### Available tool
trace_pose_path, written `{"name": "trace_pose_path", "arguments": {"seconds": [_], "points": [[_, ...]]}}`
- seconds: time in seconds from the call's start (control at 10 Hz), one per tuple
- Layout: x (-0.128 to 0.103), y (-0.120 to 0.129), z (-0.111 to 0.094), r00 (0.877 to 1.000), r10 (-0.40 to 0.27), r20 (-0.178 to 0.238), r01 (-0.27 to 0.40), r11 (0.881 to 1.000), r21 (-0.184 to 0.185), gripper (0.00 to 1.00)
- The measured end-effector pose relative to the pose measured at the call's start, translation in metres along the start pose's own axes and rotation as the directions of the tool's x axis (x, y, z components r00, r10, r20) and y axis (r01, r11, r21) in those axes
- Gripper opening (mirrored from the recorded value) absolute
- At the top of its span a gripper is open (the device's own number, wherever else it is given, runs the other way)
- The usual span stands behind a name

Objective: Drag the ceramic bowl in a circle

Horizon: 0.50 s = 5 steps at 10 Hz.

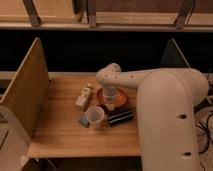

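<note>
1. The white arm (165, 107) is seen entering from the right and bending down over the middle of the table (60, 137).
2. The pincer (111, 100) is found at the ceramic bowl's front rim. Whether it is clenched or released cannot be told, since the wrist covers it.
3. The ceramic bowl is located near the table's centre, upright, with its orange-red inside showing to the right of the wrist.
4. A clear cup (95, 116) is noted just in front of the bowl and to its left, standing upright. Contact between the two cannot be determined.
5. A black cylinder (120, 118) is recorded lying on its side in front of the bowl, just beside the cup.
6. A pale bottle (84, 96) is seen lying to the left of the bowl, and a small blue object (83, 120) lies left of the cup.
7. A wooden side panel (22, 95) is noted along the table's left edge.
</note>
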Motion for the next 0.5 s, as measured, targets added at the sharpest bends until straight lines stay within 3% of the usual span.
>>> {"name": "trace_pose_path", "arguments": {"seconds": [0.3,0.5], "points": [[0.045,-0.012,0.011,0.994,0.097,-0.041,-0.099,0.995,-0.027,0.0],[0.056,-0.039,0.015,0.993,0.099,-0.058,-0.101,0.995,-0.022,0.0]]}}
